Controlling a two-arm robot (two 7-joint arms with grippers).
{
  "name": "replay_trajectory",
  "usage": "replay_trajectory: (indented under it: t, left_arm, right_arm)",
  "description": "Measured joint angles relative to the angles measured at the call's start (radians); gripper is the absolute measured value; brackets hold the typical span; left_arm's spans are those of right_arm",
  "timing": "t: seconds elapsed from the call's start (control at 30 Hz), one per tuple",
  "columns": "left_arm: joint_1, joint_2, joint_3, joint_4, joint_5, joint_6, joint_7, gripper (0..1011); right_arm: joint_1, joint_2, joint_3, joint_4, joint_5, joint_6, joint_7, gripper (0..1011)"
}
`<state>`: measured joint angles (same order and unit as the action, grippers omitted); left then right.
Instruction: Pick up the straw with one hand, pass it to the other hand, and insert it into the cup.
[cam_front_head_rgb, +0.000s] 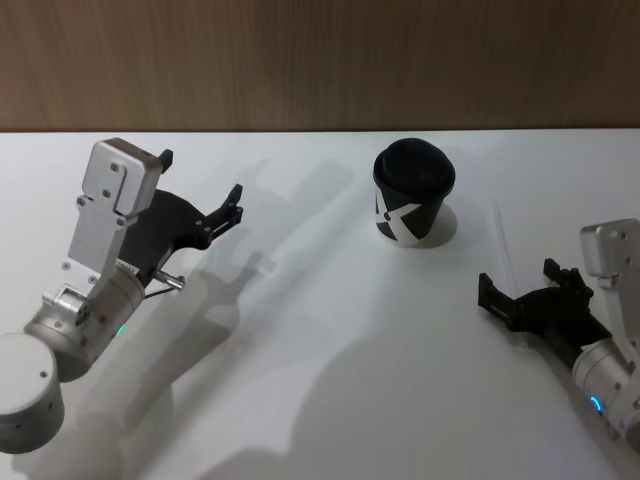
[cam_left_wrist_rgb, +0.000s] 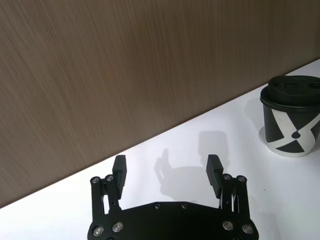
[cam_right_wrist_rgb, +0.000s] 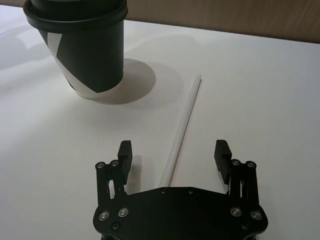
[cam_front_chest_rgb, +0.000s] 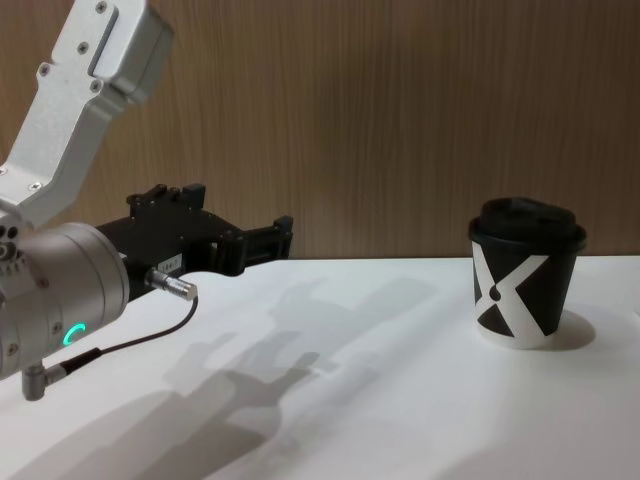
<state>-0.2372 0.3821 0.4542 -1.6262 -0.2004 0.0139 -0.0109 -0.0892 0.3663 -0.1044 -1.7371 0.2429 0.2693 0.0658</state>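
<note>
The cup (cam_front_head_rgb: 412, 200) stands upright, lid on, near the bench's (cam_front_head_rgb: 300, 350) far edge, right of centre. The straw (cam_right_wrist_rgb: 182, 125) lies flat on the bench just beside the cup, on its right, apart from it, running from the far edge toward the near one. The right gripper (cam_front_head_rgb: 517, 283) sits low by the right edge, open, and the straw's near end lies between its fingers (cam_right_wrist_rgb: 125, 152), touching neither. The left gripper (cam_front_head_rgb: 200, 182) hangs above the left side of the bench, open and empty.
</note>
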Motion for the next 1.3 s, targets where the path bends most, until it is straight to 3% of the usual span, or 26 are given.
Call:
replay_trajectory:
  t: [0.8,1.3]
  left_arm:
    - [0.0,0.0,0.0,0.0,0.0,0.0,0.0,1003]
    - [0.0,0.0,0.0,0.0,0.0,0.0,0.0,1003]
  right_arm:
    - [0.001,0.006,-0.005,0.017,-0.046,-0.033,0.027,1001]
    - [0.0,-0.02,0.013,0.031,-0.026,-0.047,0.052,1001]
